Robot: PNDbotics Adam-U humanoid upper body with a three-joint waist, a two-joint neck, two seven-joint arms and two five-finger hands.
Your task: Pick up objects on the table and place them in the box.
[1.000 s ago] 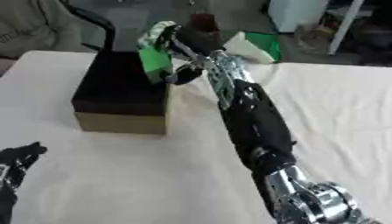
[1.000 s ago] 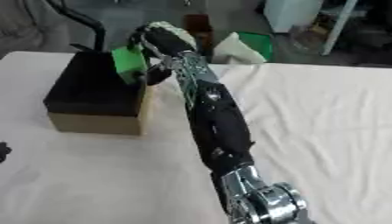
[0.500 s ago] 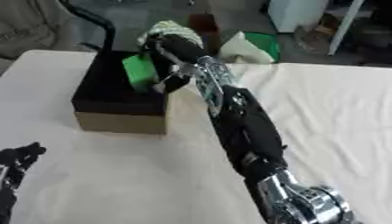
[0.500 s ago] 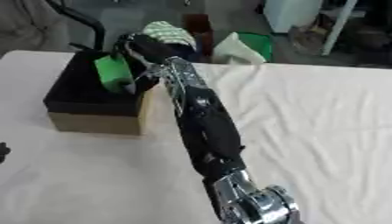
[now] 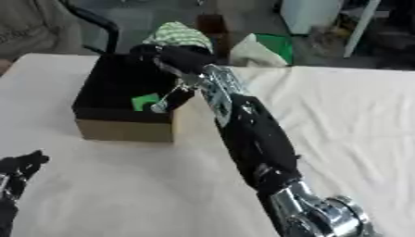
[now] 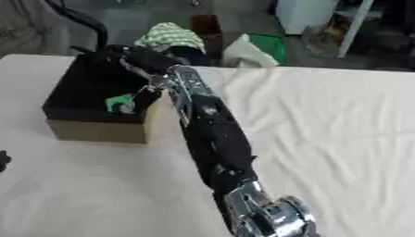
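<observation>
A small bright green block lies inside the open cardboard box with a black interior point(image 5: 97, 90), near its front right corner and just behind the front wall. The right hand point(image 5: 168, 54) reaches over the box from the right, its black fingers hanging above the dark interior at the box's far right side; whether those fingers are curled or straight cannot be made out against the black lining. The right hand's silvery thumb slants down toward the green object, ending just beside it. The long black right forearm point(image 5: 247, 134) runs from the lower right up to the box, crossing its right wall. The box stands on the white cloth-covered tabletop point(image 5: 348, 120), toward the far left. The left hand point(image 5: 18, 169) shows at the lower left edge, fingers relaxed and pointing up, holding nothing.
</observation>
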